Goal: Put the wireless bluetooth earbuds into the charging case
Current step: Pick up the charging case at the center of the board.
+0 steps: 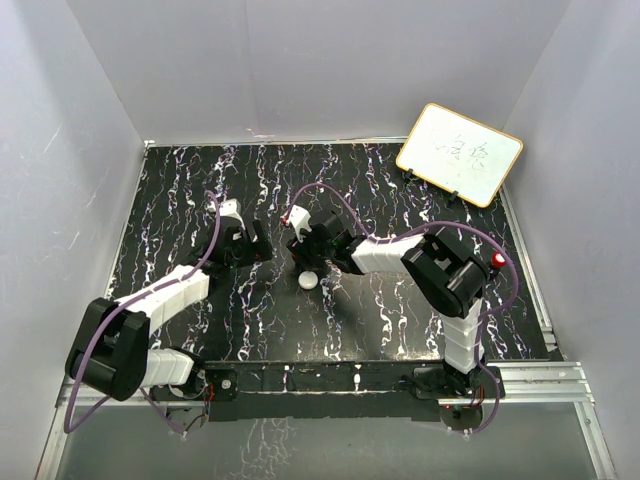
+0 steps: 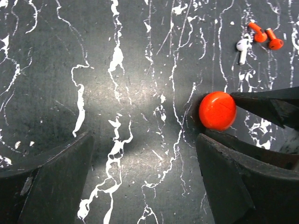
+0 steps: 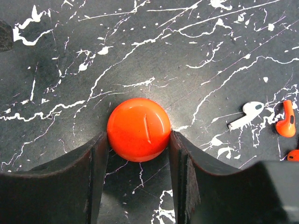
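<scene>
The charging case [image 3: 138,129], a glossy red round puck, lies on the black marbled mat. My right gripper [image 3: 139,135] is shut on it, one finger pressing each side. In the left wrist view the same case [image 2: 217,110] sits just beyond my left gripper's right fingertip, and the right gripper's dark fingers [image 2: 271,105] reach it from the right. My left gripper [image 2: 144,137] stands open over bare mat with nothing between its fingers. The two red earbuds [image 2: 258,33] [image 2: 274,42] lie side by side further off; the right wrist view shows both of them [image 3: 286,120] at its right edge.
A white earbud [image 2: 242,48] lies next to the red pair. The white round puck [image 1: 308,281] in the top view is the red case held in my right gripper. A small whiteboard [image 1: 459,153] leans at the back right. Grey walls enclose the mat.
</scene>
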Available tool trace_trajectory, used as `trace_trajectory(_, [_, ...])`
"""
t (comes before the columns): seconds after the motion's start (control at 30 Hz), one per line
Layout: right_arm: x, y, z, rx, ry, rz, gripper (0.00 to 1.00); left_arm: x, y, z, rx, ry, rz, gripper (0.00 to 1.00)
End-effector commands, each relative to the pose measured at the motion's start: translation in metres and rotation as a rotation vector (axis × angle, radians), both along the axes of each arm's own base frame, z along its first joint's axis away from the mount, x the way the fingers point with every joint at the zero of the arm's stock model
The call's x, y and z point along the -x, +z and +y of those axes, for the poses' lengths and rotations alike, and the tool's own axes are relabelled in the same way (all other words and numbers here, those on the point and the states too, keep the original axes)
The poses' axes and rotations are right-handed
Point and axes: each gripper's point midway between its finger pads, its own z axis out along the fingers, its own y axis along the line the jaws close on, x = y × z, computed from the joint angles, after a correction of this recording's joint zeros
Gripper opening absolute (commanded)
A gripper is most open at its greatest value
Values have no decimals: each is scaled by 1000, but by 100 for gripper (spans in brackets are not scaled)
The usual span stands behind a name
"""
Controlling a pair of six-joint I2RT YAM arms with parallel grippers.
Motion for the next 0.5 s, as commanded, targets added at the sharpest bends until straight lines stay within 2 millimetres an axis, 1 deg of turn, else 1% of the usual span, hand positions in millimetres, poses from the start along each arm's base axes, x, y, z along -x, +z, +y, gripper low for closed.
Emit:
trace_trajectory(0.0, [2,2,1,-3,25,-34,26,-4,24,-15,96,-75,-68,88])
trace_trajectory(0.07, [2,14,-1,-23,32,-72,26,-4,27,-20,126,-102,-82,89])
trace_trajectory(0.13, [2,31,-3,-56,38,-130,25,-3,31,-27,174,-140,-98,89])
trace_trajectory(0.2, [3,45,-7,-75,44,-178,22,-3,36,-34,238,-179,-118,89])
trace_trajectory(0.27, [4,57,-10,-88,47,-216,19,0,41,-43,305,-233,-127,86])
trace_trajectory(0.33, [5,64,-13,-102,46,-230,18,1,46,-51,349,-283,-140,84])
trace_trajectory(0.47, [10,90,-13,-171,51,-260,18,5,51,-68,415,-389,-157,80])
